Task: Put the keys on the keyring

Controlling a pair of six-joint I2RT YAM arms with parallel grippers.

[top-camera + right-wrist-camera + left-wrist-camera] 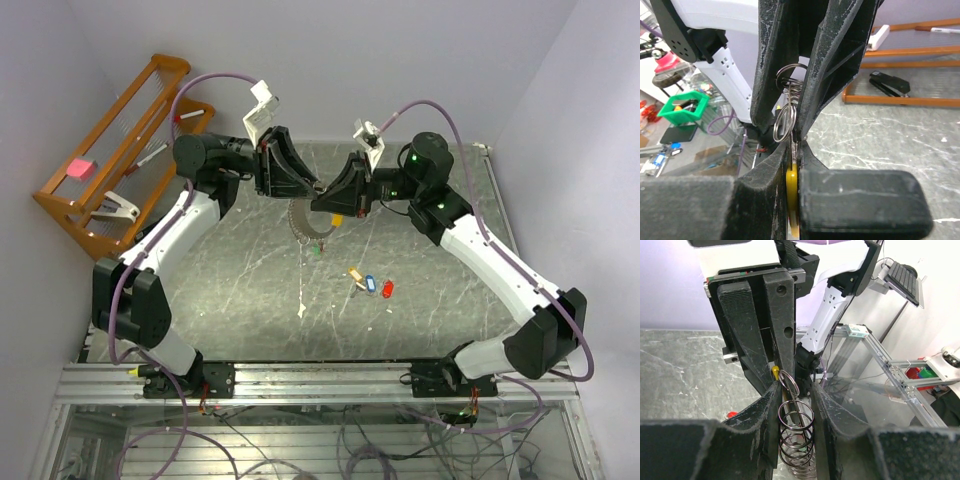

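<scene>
Above the table's back middle my two grippers meet tip to tip. My left gripper (308, 188) (795, 390) is shut on the keyring (796, 432), a silvery chain of wire rings that hangs down (305, 226) below the fingers. My right gripper (322, 204) (794, 145) is shut on a yellow key (792, 195) (337, 218), edge-on between its pads. The key's metal tip sits at the chain's end ring (784, 122) (789, 382). Three loose keys lie on the table: orange-yellow (356, 273), blue (368, 285) and red (387, 289). A small green piece (318, 250) lies under the keyring.
A wooden rack (110, 150) stands at the back left against the wall, with a pink block (80, 168) and a stapler (118, 207) on it. A white scrap (301, 311) lies on the dark marbled table (230, 290). A metal rail (320, 380) runs along the near edge.
</scene>
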